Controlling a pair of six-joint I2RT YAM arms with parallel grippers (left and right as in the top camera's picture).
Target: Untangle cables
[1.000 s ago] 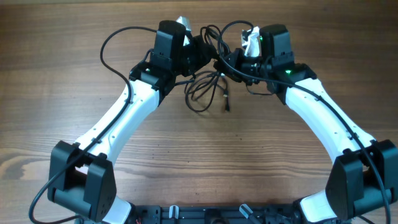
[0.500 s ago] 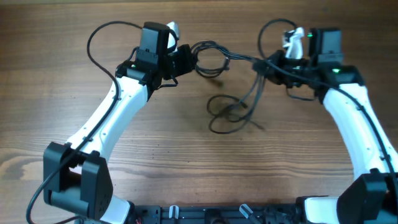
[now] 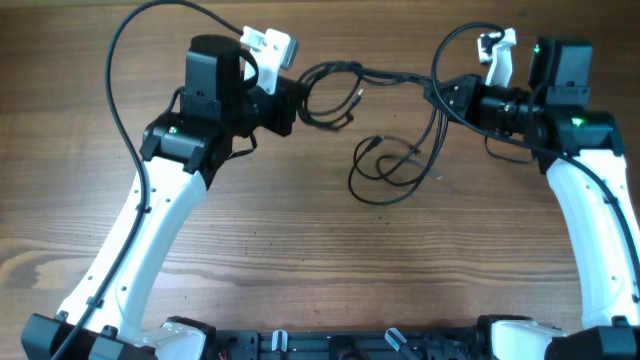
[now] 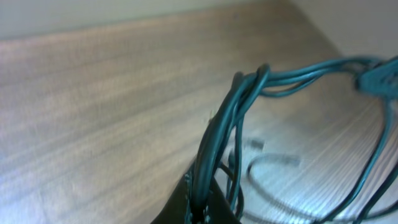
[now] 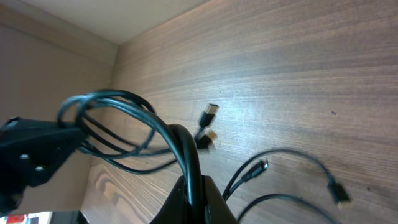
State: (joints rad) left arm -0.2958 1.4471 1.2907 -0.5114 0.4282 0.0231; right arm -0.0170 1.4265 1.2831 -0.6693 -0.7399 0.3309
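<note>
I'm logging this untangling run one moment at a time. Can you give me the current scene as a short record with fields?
left gripper: shut on cables, at the left end of the bundle
right gripper: shut on cables, at the right end
span: several strands stretched between the two grippers
loose loops: hang from the span down to the table, nearer the right gripper
plugs: free ends, connected to nothing
tangle: not yet undone

the cables [image 3: 390, 74] span the far part of the surface [image 3: 300, 260], running between the left gripper [image 3: 290, 100] on the left and the right gripper [image 3: 450, 98] on the right, each clamped on the bundle. their loose loops [image 3: 385, 167] lie on the surface in front of that span, nearer the right gripper.
</note>
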